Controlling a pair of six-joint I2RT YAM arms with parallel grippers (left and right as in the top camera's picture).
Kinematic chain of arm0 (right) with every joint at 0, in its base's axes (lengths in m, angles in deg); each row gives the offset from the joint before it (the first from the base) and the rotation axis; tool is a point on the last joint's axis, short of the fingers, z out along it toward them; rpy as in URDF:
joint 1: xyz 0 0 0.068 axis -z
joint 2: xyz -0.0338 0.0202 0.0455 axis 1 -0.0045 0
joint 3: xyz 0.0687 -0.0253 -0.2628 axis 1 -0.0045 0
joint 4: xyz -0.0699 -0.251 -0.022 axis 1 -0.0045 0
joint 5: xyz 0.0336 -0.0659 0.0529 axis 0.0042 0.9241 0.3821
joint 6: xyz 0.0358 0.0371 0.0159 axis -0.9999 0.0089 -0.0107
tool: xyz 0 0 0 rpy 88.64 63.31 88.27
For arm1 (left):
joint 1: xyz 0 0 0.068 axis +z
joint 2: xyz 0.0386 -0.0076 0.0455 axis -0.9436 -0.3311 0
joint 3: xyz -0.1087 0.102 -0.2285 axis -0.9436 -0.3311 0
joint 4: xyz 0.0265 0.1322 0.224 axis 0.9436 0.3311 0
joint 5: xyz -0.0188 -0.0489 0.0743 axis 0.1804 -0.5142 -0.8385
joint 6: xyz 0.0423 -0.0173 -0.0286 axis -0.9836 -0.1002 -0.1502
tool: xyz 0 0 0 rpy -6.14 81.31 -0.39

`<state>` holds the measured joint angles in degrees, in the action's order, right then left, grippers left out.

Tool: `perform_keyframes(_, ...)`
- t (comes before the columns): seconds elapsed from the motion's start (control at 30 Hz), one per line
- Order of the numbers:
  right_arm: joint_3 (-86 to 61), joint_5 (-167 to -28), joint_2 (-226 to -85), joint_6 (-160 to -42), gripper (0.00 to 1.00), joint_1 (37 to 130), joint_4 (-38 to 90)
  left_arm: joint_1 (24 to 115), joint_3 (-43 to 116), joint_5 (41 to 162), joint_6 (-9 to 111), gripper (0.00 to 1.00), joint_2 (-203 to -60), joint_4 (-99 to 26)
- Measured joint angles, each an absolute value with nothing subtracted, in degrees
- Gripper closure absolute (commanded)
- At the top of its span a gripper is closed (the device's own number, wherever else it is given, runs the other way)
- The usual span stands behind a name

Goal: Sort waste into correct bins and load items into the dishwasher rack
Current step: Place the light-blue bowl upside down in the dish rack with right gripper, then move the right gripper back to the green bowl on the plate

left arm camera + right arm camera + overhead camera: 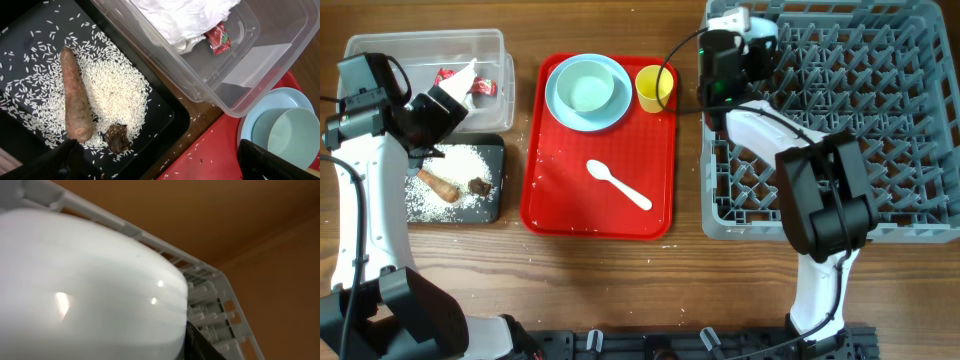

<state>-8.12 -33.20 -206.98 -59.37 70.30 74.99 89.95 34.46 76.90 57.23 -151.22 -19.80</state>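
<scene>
My left gripper [165,167] is open and empty, hovering over the far edge of the black tray [167,122]; it also shows in the overhead view [438,118]. The black tray holds rice [115,95], a carrot-like stick [75,100] and a dark lump [118,138]. The clear tub [200,90] holds a napkin [175,20] and a wrapper [218,39]. My right gripper [735,45] is opening at a pale bowl [90,290] at the far left corner of the dishwasher rack [880,120].
The red serving tray [570,200] carries the pale blue plate [560,100] with a mint-green bowl [588,88] on it, a yellow cup [654,88] and a white spoon [618,184]. Loose rice grains lie on the red tray.
</scene>
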Motion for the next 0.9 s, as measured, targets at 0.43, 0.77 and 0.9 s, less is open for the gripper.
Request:
perform_keyframes(0.43,-8.1,-34.0,-206.4,-63.9,0.38,69.2,66.9,90.0,34.5,76.9,57.2,0.0,-151.2,-19.8)
perform_keyframes(0.77,-8.3,-60.1,-188.7,-83.8,0.36,69.1,41.3,90.0,34.5,76.9,57.2,0.0,-151.2,-19.8)
perform_keyframes(0.9,-8.3,-84.6,-181.6,-95.8,0.39,69.1,39.0,90.0,34.5,76.9,57.2,0.0,-151.2,-19.8)
